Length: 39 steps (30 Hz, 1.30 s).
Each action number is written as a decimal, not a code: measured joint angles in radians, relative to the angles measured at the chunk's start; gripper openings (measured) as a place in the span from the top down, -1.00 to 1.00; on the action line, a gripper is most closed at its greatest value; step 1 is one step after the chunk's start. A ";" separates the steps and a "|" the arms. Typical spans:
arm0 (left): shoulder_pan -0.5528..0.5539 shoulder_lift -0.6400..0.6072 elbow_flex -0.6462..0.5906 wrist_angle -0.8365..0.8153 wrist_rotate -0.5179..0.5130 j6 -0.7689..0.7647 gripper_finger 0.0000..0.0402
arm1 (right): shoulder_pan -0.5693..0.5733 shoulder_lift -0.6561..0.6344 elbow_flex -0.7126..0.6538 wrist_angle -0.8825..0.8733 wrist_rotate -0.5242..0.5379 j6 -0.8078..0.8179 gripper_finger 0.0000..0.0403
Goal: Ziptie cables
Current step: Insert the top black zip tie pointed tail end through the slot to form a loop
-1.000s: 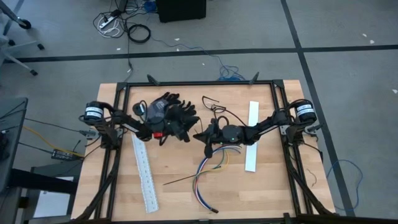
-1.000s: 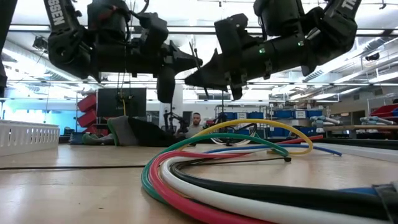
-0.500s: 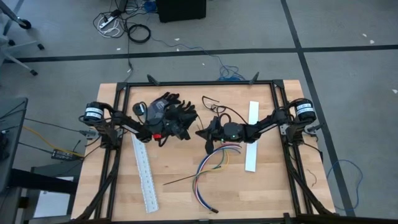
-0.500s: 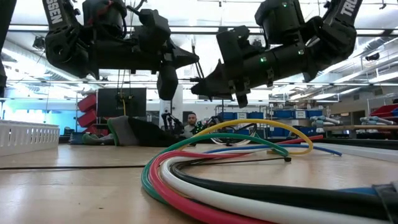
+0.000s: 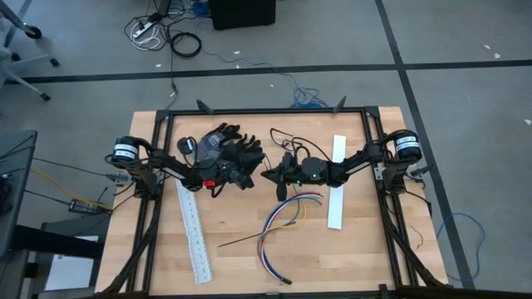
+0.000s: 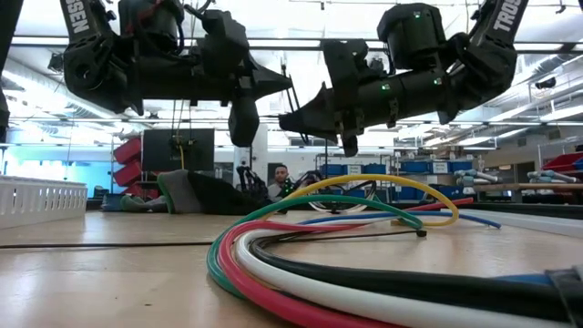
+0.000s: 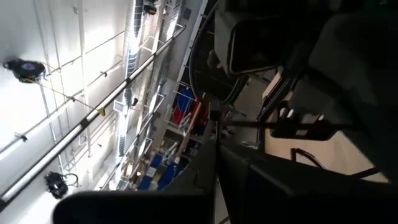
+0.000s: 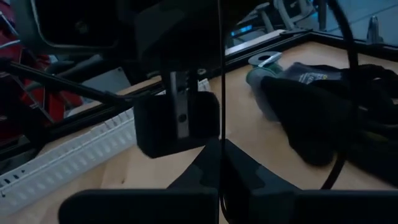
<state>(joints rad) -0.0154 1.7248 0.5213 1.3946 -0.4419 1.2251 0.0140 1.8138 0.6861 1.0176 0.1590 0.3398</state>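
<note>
The cables [image 5: 283, 223] lie loose in a curved bundle of coloured wires on the wooden table, near its middle, and fill the foreground of the low view [image 6: 319, 232]. Both grippers hang above the table, beyond the bundle, tip to tip. My left gripper [image 5: 252, 173] is shut and points toward the table's right. My right gripper [image 5: 265, 176] is shut and points toward the table's left. A thin black zip tie [image 8: 219, 68] stands in line with the right gripper's fingers, and shows as a fine upright line [image 6: 282, 71] between the two tips. My right gripper pinches the thin black zip tie [image 8: 219, 134] between its two shut fingers. They come in about level from the table's right. The tie runs across them, upright and clear of the table. My left gripper's tip [image 6: 290, 88] sits right beside the tie; whether it touches, I cannot tell.
Black gloves [image 5: 226, 149] lie at the far left, under the left arm. One white slotted strip [image 5: 193, 231] lies at the left, a plain white strip under the right arm. A black wire loop [image 5: 287, 141] lies beyond the grippers. A thin dark stick [image 5: 249, 239] lies by the bundle.
My right gripper has shifted a little toward the table's far edge and rolled slightly about its own axis. My left gripper has stayed in place and rolled a little. The cables have not moved.
</note>
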 joint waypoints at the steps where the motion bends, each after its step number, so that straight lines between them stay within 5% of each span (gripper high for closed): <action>1: 0.000 0.000 0.000 0.000 0.000 0.001 1.00 | 0.001 0.000 0.000 0.000 -0.005 0.000 1.00; 39: 0.005 0.001 0.040 -0.039 0.043 -0.078 1.00 | 0.016 0.000 0.000 -0.002 -0.081 -0.050 1.00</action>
<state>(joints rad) -0.0105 1.7260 0.5610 1.3555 -0.3985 1.1473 0.0296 1.8141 0.6861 1.0157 0.0783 0.2896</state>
